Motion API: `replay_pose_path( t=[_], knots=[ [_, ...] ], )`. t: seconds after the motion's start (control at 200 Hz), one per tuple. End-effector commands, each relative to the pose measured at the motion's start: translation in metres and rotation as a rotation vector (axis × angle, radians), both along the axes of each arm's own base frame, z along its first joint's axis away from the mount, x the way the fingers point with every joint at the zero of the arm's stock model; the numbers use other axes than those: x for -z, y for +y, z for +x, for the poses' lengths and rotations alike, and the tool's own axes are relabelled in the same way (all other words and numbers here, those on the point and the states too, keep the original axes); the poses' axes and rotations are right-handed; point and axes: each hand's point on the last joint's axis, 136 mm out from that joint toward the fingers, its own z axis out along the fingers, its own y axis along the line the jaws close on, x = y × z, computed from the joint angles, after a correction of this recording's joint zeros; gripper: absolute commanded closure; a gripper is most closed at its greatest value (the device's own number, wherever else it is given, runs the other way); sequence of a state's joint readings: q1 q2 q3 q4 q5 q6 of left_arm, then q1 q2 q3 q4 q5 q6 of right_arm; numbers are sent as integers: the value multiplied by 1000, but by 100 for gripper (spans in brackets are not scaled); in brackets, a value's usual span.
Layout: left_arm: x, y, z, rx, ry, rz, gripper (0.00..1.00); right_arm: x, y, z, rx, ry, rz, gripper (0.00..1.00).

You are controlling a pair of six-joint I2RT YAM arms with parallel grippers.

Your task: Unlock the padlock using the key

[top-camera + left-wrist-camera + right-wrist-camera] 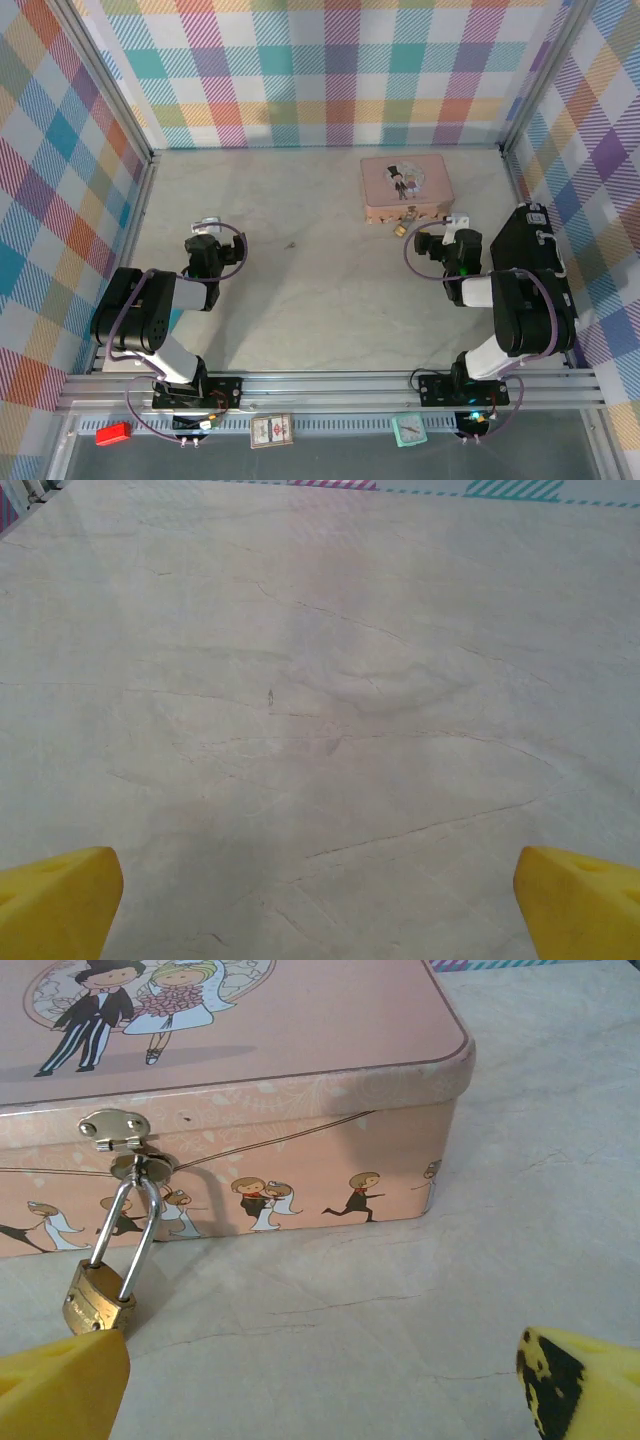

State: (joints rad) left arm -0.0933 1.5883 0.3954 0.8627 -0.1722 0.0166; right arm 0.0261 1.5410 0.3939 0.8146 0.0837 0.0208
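Left gripper (320,905): jaws wide open, empty. Key (270,696) lies flat on the worktop (450,630), ahead and slightly left of centre. Right gripper (320,1380): jaws open. Padlock (98,1300) hangs from the pink tin (300,1060) clasp (118,1128).

Step in hand, likely: fetch the key. Centre over it and go low; the thin sliver may slip.

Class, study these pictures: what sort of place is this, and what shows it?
Probably a robot test cell: left arm and right arm bolted to a metal rail, checked panels walling the table, a pink tin with a padlock.
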Motion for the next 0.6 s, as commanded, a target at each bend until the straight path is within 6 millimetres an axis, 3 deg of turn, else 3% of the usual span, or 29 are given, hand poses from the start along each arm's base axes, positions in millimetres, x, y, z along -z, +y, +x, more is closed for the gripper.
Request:
replay_pose_path(
  t=[0.0, 0.595],
  knots=[
    [-9, 0, 6, 13, -20, 0, 0, -12, 6, 6, -37, -37, 9, 1],
    [-9, 0, 6, 12, -21, -1, 0, -12, 6, 6, -39, -36, 15, 1]
  ],
)
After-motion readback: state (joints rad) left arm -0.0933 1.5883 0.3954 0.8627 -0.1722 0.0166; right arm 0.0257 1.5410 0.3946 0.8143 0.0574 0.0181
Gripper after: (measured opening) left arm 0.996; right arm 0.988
